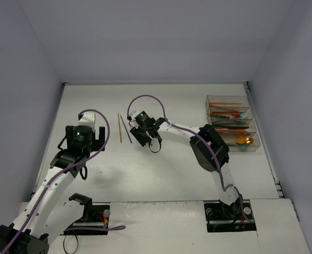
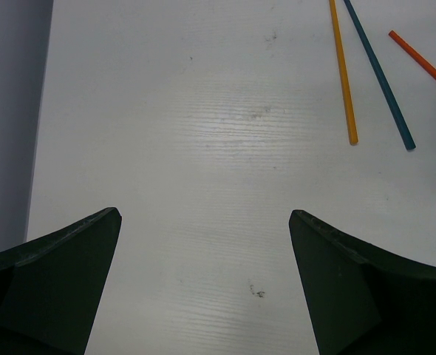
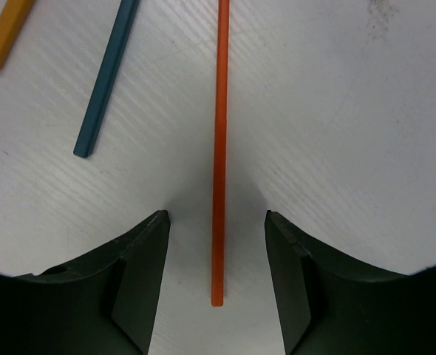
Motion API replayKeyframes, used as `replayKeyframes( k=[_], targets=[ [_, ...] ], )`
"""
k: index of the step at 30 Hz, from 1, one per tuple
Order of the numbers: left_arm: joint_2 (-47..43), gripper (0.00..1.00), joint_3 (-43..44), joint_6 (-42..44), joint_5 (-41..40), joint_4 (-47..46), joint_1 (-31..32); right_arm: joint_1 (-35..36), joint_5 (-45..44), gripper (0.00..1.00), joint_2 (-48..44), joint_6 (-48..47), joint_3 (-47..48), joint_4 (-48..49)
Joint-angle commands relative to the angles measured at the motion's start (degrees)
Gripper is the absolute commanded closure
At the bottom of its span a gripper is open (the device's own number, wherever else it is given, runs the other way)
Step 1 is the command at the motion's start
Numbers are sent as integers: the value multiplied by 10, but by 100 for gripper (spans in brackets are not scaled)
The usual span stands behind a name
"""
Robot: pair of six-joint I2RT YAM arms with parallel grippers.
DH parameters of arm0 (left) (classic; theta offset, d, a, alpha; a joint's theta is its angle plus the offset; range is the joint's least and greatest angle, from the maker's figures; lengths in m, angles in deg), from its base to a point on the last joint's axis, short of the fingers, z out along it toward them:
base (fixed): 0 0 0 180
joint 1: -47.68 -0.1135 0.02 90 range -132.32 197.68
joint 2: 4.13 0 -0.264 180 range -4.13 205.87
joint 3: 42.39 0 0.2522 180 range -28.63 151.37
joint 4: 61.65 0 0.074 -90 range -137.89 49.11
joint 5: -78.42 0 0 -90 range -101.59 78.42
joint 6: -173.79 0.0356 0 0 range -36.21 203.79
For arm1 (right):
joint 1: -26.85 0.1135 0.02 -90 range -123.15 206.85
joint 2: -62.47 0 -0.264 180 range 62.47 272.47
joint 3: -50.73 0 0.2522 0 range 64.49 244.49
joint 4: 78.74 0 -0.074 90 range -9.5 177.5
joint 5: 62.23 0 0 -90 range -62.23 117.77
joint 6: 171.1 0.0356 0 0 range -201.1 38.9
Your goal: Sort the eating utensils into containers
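While my left gripper (image 2: 205, 214) hung over the table (image 2: 203, 111) with its jaws spread as wide as they go and nothing between them, the table's left edge ran close on that side, against the grey wall (image 2: 11, 111). Rightward lay open white surface, then a yellow chopstick (image 2: 343, 74) and a teal chopstick (image 2: 378, 74) just beside each other, not touching. Next came an orange chopstick (image 3: 219, 148), flat on the table between the fingers of my right gripper (image 3: 216, 214). Those jaws stood partly open, a gap on each side, gripping nothing. Well to the right, past bare tabletop, the containers (image 1: 227, 97) sat along the table's right edge with other utensils (image 1: 230, 114) inside.
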Motion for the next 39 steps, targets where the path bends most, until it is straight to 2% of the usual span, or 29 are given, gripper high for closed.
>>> replayKeyframes(
  k=[1, 5, 11, 15, 24, 28, 31, 39],
  targets=[
    [-7, 3, 9, 7, -8, -18, 3, 8, -1, 53, 17, -14, 36, -11],
    [-5, 3, 10, 8, -7, -20, 3, 15, 16, 63, 33, -19, 45, -25],
    [-1, 3, 10, 8, -7, -20, 3, 14, 44, 88, 42, -22, 55, -35],
    [-1, 3, 9, 8, -8, -22, 3, 11, 54, 100, 41, -19, 73, -38],
    [2, 3, 10, 10, -9, -20, 3, -50, 65, 100, -28, 31, 115, -36],
    [3, 3, 12, 11, -9, -19, 3, -112, 31, 100, -91, 74, 125, -32],
    [1, 3, 11, 11, -10, -19, 3, -189, 4, 100, -128, 120, 120, -23],
    [0, 2, 13, 11, -11, -21, 3, -387, -107, 100, -214, 406, 40, 8]
  ],
)
